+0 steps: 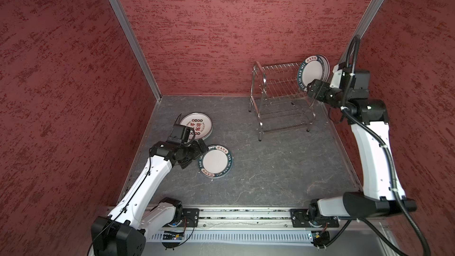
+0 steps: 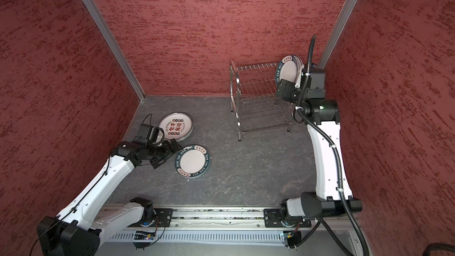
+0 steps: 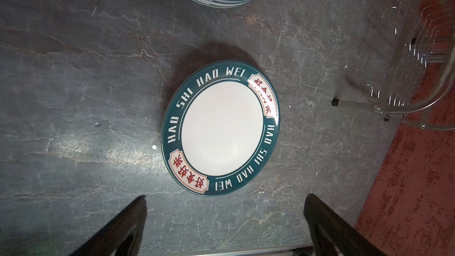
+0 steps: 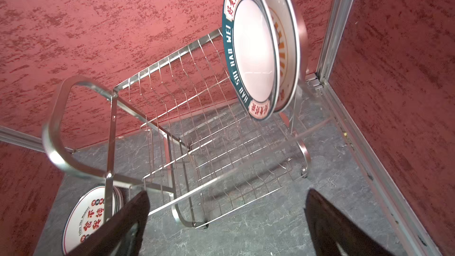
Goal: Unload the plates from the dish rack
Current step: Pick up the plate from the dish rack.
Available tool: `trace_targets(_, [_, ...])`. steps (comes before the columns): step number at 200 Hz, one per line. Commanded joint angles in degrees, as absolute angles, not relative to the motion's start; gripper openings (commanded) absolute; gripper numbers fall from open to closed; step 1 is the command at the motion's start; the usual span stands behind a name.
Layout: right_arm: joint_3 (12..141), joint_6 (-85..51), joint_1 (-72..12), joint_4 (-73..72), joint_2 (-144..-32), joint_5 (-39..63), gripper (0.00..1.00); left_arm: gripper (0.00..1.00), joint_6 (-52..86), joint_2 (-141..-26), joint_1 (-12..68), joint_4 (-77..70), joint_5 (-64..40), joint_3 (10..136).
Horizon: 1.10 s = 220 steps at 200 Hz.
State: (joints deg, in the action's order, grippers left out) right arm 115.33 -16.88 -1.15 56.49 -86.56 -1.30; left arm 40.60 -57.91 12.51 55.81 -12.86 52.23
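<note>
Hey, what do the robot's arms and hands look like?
The left arm and right arm have white shells with black joints. A black ribbed hose runs along the right one. The left hand and right hand each have two black tapered fingers.

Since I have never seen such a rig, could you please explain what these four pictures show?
These are two robot arms, the left arm and the right arm, at a grey table. Two pictures look down from above, like a pair of eyes; the other two come from a camera on each wrist, looking past that arm's hand. On the table are a stack of plates, a single plate and a wire rack. Two more plates stand in the rack: a teal plate and a sunburst plate behind it. The left hand is open near the single plate; the right hand is open, facing the rack. Neither holds anything.
</note>
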Motion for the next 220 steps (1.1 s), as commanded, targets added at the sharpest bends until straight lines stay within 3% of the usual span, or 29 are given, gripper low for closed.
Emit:
trace_targets(1, [122.6, -16.0, -0.4, 60.7, -92.4, -3.5, 0.99, 1.0, 38.5, -56.4, 10.6, 57.3, -15.3, 53.0])
trace_targets(57, [137.9, -16.1, 1.4, 64.7, -103.5, -2.5, 0.99, 0.99, 37.5, -55.7, 8.9, 55.6, -17.7, 50.5])
trace_targets(162, [137.5, -14.1, 3.1, 61.1, -107.1, -1.9, 0.99, 0.99, 36.8, -57.0, 7.6, 52.8, -18.9, 49.4])
trace_targets(220, [137.5, -13.9, 3.7, 59.7, -109.0, 0.4, 0.94, 0.99, 37.2, -57.1, 7.0, 51.1, -19.4, 47.2])
